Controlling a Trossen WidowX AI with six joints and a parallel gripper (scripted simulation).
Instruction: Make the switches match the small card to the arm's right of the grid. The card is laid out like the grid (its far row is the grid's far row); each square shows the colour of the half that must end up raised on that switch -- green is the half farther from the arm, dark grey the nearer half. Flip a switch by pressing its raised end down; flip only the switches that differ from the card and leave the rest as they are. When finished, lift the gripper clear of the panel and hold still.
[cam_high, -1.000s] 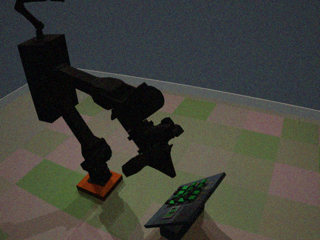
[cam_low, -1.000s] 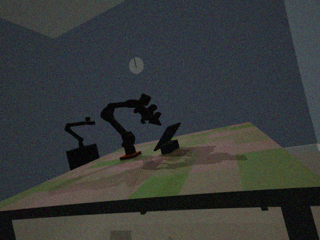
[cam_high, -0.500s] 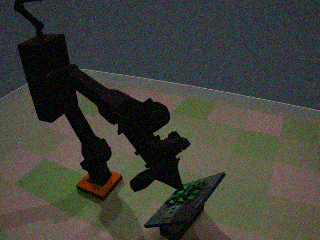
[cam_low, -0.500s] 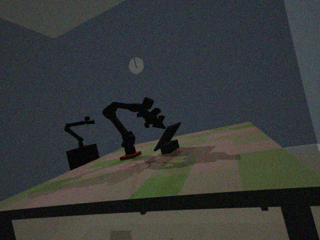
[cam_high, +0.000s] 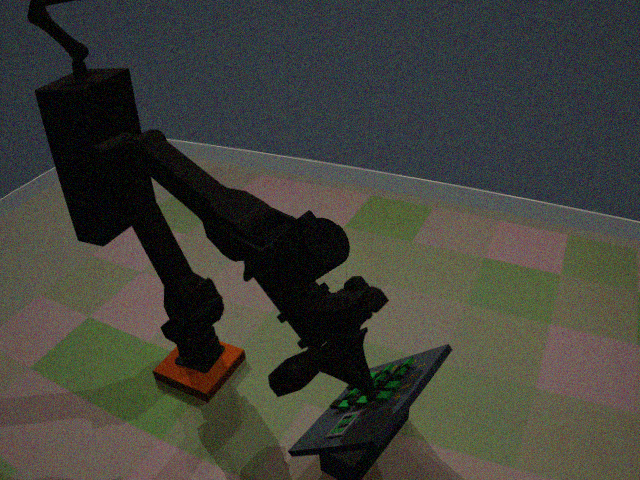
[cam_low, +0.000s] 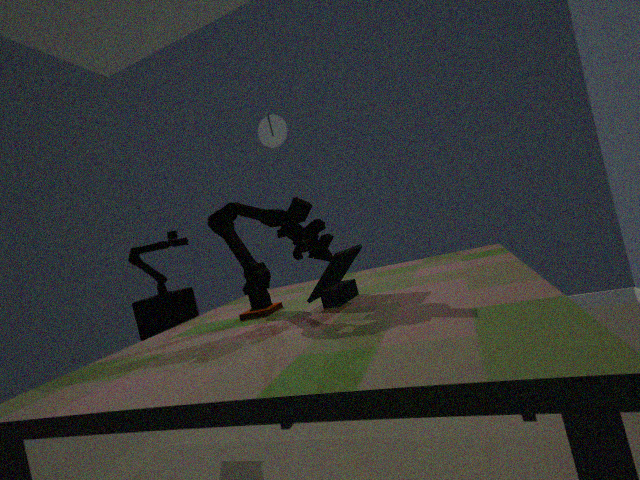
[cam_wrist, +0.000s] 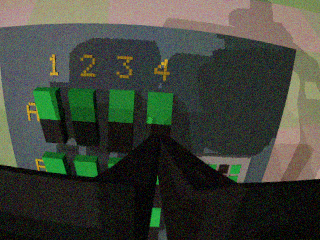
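Observation:
The tilted switch panel (cam_high: 372, 424) (cam_low: 338, 271) (cam_wrist: 17, 75) stands in front of the arm. My gripper (cam_high: 371, 391) (cam_low: 330, 257) (cam_wrist: 158, 143) is shut and empty, its tips down at the dark nearer half of switch A4 (cam_wrist: 160, 107). Whether they touch it is unclear. Switches A1 (cam_wrist: 46, 103), A2 (cam_wrist: 82, 102) and A3 (cam_wrist: 121, 105) show green far halves and dark near halves; which halves are raised is hard to tell. Row B shows partly, mainly at switches B1 (cam_wrist: 54, 162) and B2; the fingers hide most lower switches. The small card (cam_high: 343, 423) (cam_wrist: 245, 164) is partly hidden in the wrist view.
The panel rests on a dark block (cam_low: 339, 294). The arm's orange base plate (cam_high: 206, 384) (cam_low: 261, 311) stands behind it. A large dark box (cam_low: 165, 315) with a second thin arm is farther back. The table has a patchwork top (cam_high: 491, 403).

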